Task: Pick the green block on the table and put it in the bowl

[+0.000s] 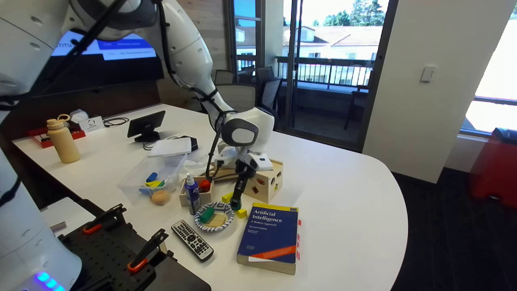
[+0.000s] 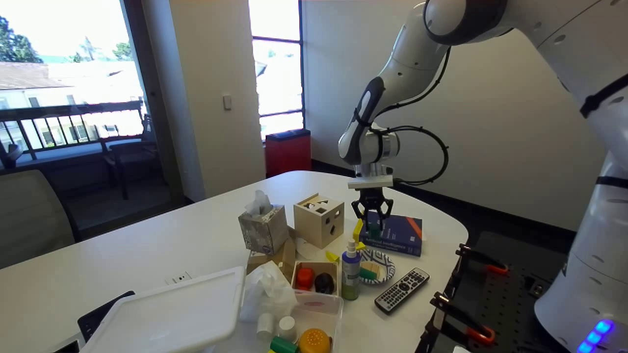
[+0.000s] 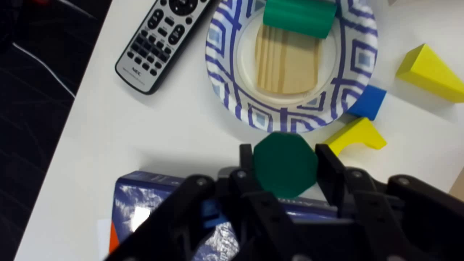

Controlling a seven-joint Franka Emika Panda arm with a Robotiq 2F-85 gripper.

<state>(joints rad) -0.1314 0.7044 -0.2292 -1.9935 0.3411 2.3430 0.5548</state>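
My gripper (image 3: 285, 154) is shut on a green block (image 3: 285, 168), whose dark octagonal end faces the wrist camera between the two fingertips. The held block also shows in both exterior views (image 1: 236, 205) (image 2: 374, 231), lifted above the table between bowl and book. The bowl (image 3: 221, 76) is a patterned blue and white paper one, just beyond the held block in the wrist view. It holds a green cylinder (image 3: 299, 17) and a flat striped wooden piece (image 3: 288, 61). The bowl also shows in both exterior views (image 1: 198, 222) (image 2: 391, 267).
A thick blue book (image 1: 270, 234) lies beside the bowl, partly under the gripper. A remote (image 1: 192, 240), a spray bottle (image 2: 350, 272), yellow blocks (image 3: 431, 74) and a blue block (image 3: 368, 102) surround the bowl. A wooden cube box (image 2: 319, 220) and a tissue box (image 2: 265, 228) stand behind.
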